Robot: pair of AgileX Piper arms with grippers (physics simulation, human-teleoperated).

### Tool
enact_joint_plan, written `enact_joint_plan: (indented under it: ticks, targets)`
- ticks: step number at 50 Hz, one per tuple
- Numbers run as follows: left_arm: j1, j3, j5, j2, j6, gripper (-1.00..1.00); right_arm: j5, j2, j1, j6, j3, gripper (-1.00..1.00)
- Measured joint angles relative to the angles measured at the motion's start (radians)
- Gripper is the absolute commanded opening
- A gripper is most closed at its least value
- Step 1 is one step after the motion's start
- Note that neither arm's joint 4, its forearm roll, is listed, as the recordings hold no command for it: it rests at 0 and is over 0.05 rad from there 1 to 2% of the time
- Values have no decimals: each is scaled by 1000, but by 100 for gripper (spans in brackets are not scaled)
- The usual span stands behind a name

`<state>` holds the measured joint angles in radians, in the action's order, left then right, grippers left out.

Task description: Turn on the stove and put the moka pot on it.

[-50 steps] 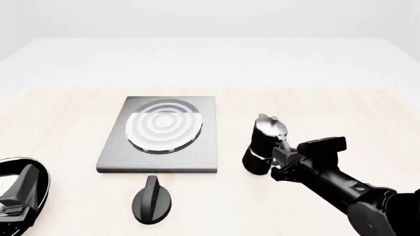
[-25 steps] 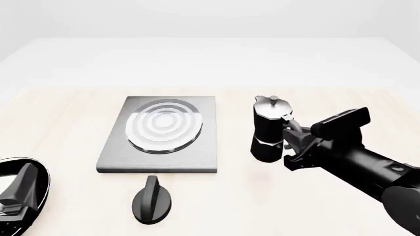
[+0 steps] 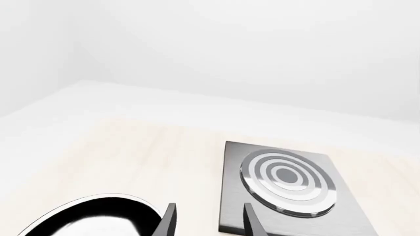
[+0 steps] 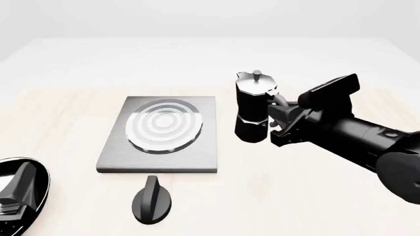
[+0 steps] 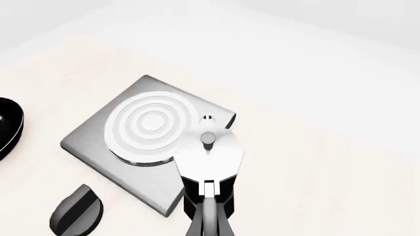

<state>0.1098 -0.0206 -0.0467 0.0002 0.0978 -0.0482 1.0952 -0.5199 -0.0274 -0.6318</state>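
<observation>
— Where's everything on the table [image 4: 315, 196]?
— The stove [image 4: 196, 152] lies flat; its knob [image 4: 152, 200] sits just in front.
— And the pot?
— The moka pot [image 4: 253, 110] hangs upright right of the stove (clear of the table), handle pinched by the right gripper [image 4: 277, 118]. The left gripper [image 3: 208, 223] is spread, holding nothing.

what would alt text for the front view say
The right gripper holds a black and silver moka pot by its handle, lifted just right of a grey stove slab on a plain white table. A black oval knob lies in front of the slab.
</observation>
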Motion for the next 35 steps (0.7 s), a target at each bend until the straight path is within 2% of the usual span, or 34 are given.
enact_joint_plan:
  ticks: [35]
  targets:
    - [10,4,7,0,0,100,13,189,-117,-17,-281,-100]
